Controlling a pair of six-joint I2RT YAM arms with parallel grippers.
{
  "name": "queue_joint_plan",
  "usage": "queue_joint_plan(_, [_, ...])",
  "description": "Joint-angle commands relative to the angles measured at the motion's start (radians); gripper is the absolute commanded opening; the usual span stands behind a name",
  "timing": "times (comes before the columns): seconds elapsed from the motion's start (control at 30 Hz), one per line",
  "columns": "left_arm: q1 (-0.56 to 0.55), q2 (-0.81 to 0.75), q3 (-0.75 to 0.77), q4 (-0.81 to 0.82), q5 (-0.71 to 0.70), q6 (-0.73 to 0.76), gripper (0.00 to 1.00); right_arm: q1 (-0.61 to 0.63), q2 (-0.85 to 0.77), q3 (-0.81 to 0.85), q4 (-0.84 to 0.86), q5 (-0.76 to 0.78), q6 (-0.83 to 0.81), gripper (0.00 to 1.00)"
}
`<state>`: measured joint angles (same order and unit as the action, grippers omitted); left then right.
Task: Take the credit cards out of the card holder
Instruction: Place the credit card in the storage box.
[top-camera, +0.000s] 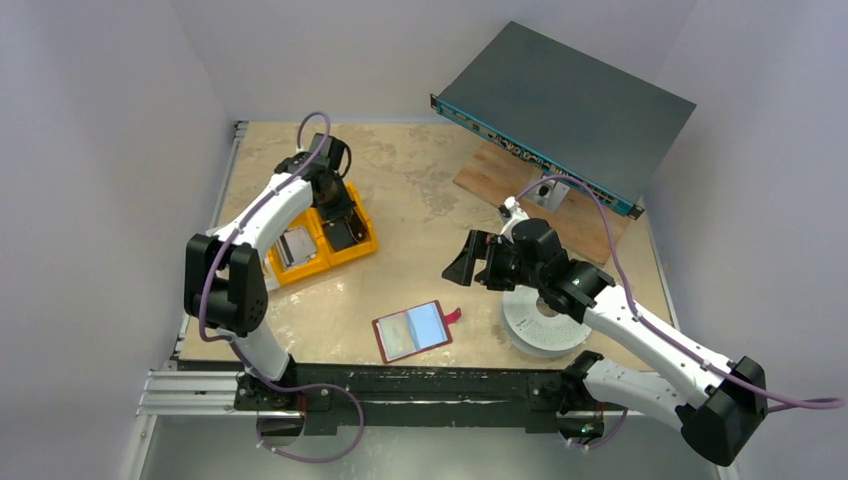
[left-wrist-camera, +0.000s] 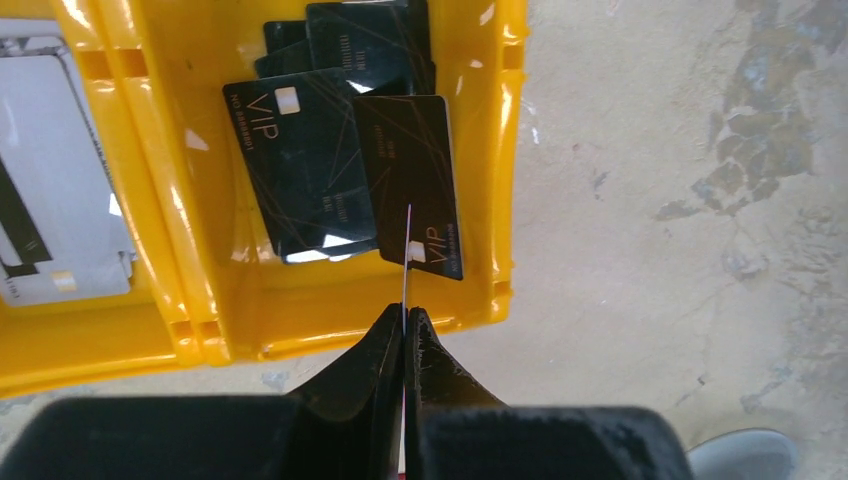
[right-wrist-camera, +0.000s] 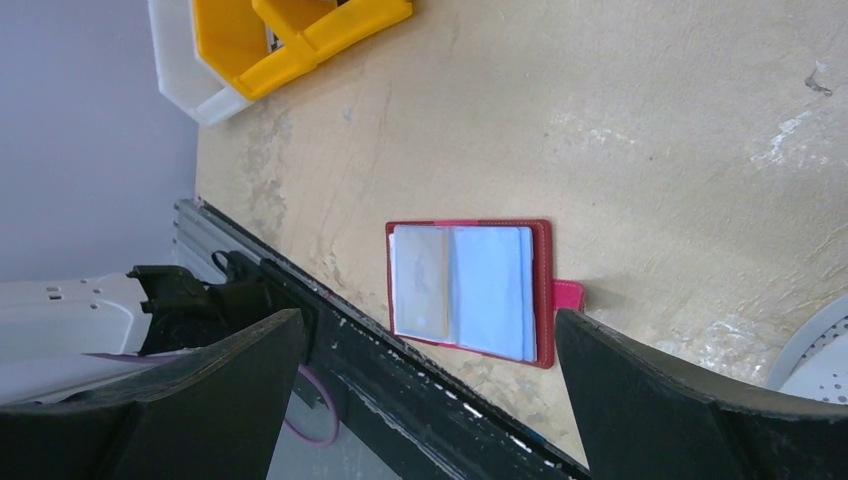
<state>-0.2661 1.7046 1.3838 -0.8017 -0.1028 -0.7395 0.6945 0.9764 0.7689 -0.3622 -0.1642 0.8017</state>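
Left pincer (left-wrist-camera: 404, 325) pinches a card (left-wrist-camera: 407, 255) edge-on over black "VIP" cards (left-wrist-camera: 300, 160), right pincer (right-wrist-camera: 425, 320) spread.

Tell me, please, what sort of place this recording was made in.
Probably a robotics lab test cell: two white-and-black robot arms bolted to a black rail, a worn beige tabletop walled in by plain pale panels, and a flat grey metal rack-mount electronics box propped at the back.
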Motion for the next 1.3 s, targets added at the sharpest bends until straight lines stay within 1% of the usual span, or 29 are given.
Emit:
queue_joint_plan(0.0, [0.019,0.0,0.037,0.083,0.061,0.006,0.0,0.0,-0.022,0.009,-0.012,0.029,-0.021,0.99])
queue_joint_plan(0.17, [0.038,0.019,0.02,0.136,0.097,0.001,0.0,0.0,-0.016,0.009,-0.011,0.025,-0.019,0.99])
queue_joint_plan(0.43, [0.085,0.083,-0.01,0.247,0.207,-0.013,0.0,0.0,-0.016,0.004,-0.015,0.021,-0.019,0.99])
queue_joint_plan(0.87, [0.126,0.147,-0.041,0.256,0.218,0.016,0.0,-0.001,0.013,0.002,0.008,-0.014,-0.019,0.99])
queue_joint_plan(0.9, [0.128,0.144,-0.046,0.26,0.221,0.02,0.03,-0.001,0.017,0.003,0.009,-0.016,-0.019,0.99])
queue_joint_plan(0.97, [0.131,0.134,-0.052,0.272,0.23,0.029,0.16,0.0,0.022,0.003,0.011,-0.02,-0.019,0.99])
queue_joint_plan(1.03, [0.136,0.119,-0.051,0.274,0.238,0.037,0.34,0.0,0.025,0.004,0.014,-0.021,-0.022,0.99])
queue_joint_plan(1.1, [0.142,0.096,-0.047,0.268,0.245,0.043,0.47,0.0,0.03,0.006,0.015,-0.023,-0.022,0.99])
queue_joint_plan(1.13, [0.144,0.08,-0.044,0.261,0.245,0.048,0.55,0.0,0.033,0.007,0.017,-0.024,-0.024,0.99])
queue_joint_plan(1.17, [0.146,0.065,-0.039,0.251,0.244,0.052,0.69,0.0,0.036,0.007,0.019,-0.025,-0.025,0.99])
queue_joint_plan(1.2, [0.146,0.047,-0.034,0.236,0.243,0.059,0.74,0.0,0.04,0.007,0.022,-0.027,-0.027,0.99])
queue_joint_plan(1.27, [0.146,0.007,-0.027,0.209,0.242,0.068,0.81,0.0,0.048,0.005,0.031,-0.031,-0.029,0.99])
